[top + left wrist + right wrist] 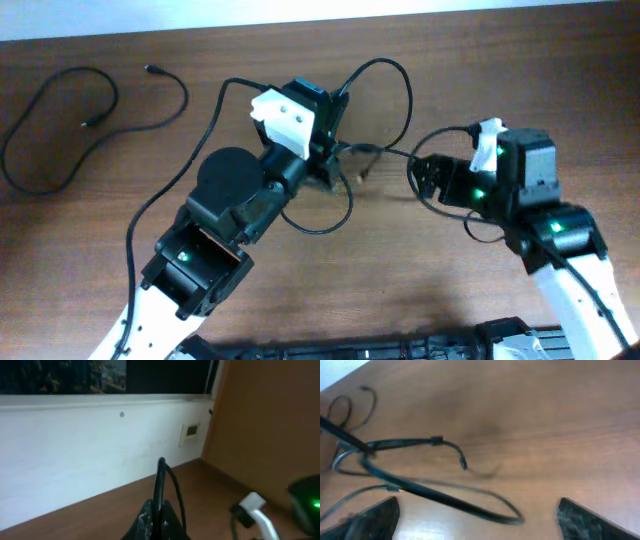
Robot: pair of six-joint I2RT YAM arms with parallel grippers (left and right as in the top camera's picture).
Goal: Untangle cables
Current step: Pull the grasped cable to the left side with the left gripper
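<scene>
The tangled black cables (352, 152) hang from my left gripper above the table's middle, with one loop rising toward the far edge and one curving toward me. My left gripper (335, 165) is shut on a strand of them; in the left wrist view its fingers (161, 519) pinch an upright black cable (160, 480). My right gripper (425, 180) is open just right of the tangle. In the right wrist view its fingers (480, 521) are spread wide, with a cable loop (470, 505) hanging in the air between them, untouched.
A separate black cable (60, 120) lies in a loose loop at the far left of the brown table (450, 280). A white wall (75, 455) runs behind the table. A black rail (400, 348) sits at the near edge.
</scene>
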